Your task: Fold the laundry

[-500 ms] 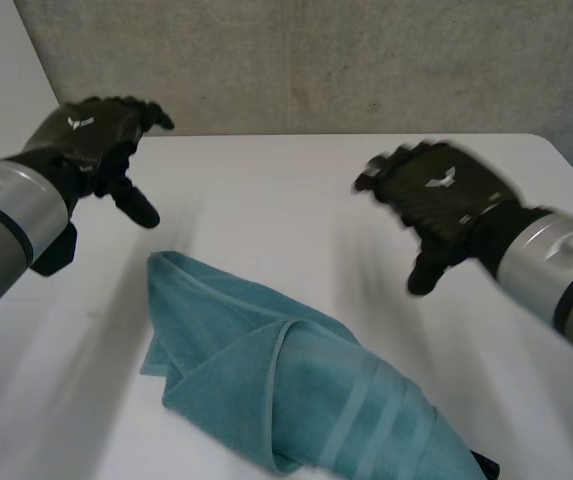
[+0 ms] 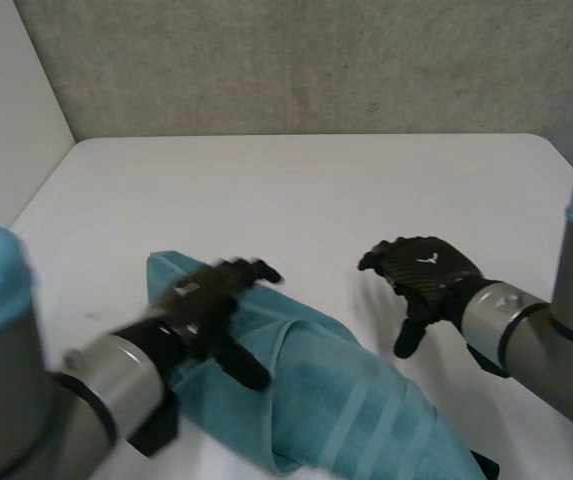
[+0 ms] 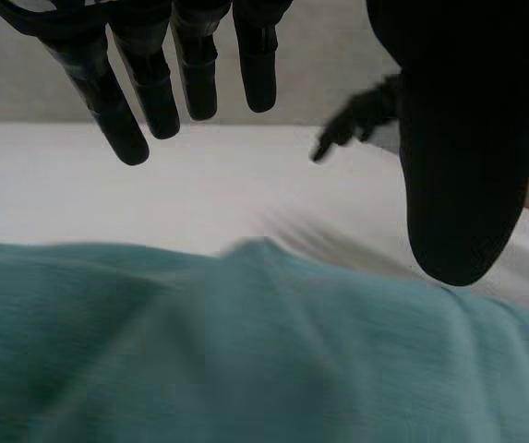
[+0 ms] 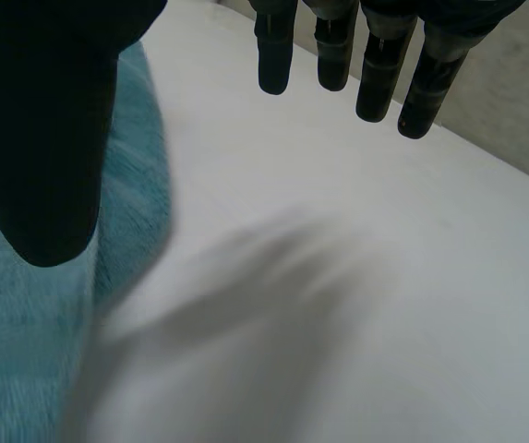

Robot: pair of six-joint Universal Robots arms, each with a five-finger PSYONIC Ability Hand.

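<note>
Lying crumpled on the near side of the white table point(image 2: 296, 190), a teal towel point(image 2: 346, 400) is seen with pale stripes across its nearer part and a fold running up its middle. The left hand point(image 2: 211, 300) is held over the towel's far left portion. In the left wrist view its fingers point(image 3: 153, 92) are stretched out straight and the thumb is kept apart, so nothing is grasped; the cloth is spread below the palm. The right hand point(image 2: 421, 270) is held above bare table just beside the towel's right edge, fingers relaxed and spread, with nothing gripped.
</note>
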